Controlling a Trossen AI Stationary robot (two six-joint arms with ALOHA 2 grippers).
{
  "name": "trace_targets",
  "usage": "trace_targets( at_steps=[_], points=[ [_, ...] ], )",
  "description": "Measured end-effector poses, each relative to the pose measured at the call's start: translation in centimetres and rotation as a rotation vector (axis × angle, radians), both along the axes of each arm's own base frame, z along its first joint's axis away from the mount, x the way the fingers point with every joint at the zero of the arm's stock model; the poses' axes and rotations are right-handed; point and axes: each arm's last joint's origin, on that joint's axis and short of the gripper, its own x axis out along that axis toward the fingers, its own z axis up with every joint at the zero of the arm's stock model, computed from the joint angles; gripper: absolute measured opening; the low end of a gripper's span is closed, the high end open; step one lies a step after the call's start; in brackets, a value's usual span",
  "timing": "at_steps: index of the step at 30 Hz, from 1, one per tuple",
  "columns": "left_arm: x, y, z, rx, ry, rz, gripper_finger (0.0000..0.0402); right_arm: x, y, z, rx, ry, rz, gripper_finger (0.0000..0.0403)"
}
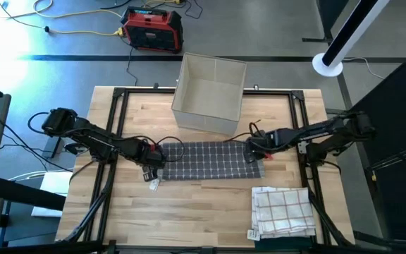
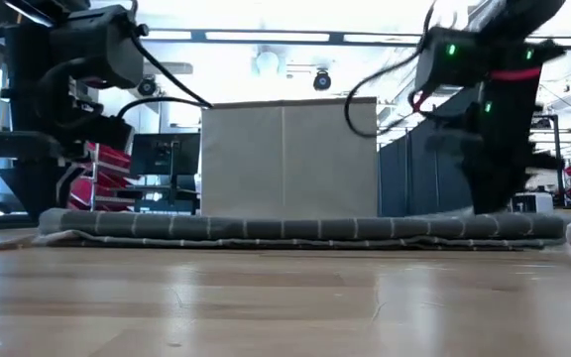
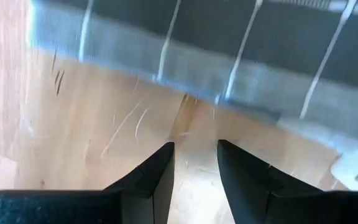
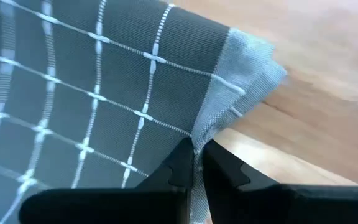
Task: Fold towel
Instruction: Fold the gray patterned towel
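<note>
Bright ceiling strip lights (image 2: 295, 36) blow out the low view; left wrist view's motion-blurred, right wrist's sharp.

Robotics lab or workshop. Shown by: wooden bench (image 1: 210, 204) in a black metal frame (image 1: 118, 106), grey concrete floor with loose yellow cable (image 1: 69, 29), red power unit (image 1: 152, 28), monitor (image 2: 165, 156), ceiling strip lights (image 2: 266, 36).

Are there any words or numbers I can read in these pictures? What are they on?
None can be read.
The small white tag beside the dark grid towel: marks too blurred to read.
The tag on the white checked towel: too small to read.
The red and black case on the floor: no readable label.
The fabric box: no writing shows.
</note>
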Motion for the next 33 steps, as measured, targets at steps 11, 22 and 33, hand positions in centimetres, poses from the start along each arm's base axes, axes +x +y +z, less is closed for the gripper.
trace_targets(
  at_steps=[11, 22, 33],
  points=[
    [1.0, 0.2, -0.1, 0.157, -0.115, 0.048, 0.0115, -1.0, 0.5, 8.1, -0.092, -0.057, 0.047, 0.0006],
    [3.5, 0.8, -1.8, 0.190, -0.207, 0.018, 0.0091, 7.1, 2.2, 8.6, -0.063, -0.396, 0.177, 0.0006],
    [4.2, 1.5, -1.9, 0.217, -0.240, -0.031, 0.0087, 18.2, 2.4, 6.9, -0.073, -0.609, 0.393, 0.0006]
  ],
)
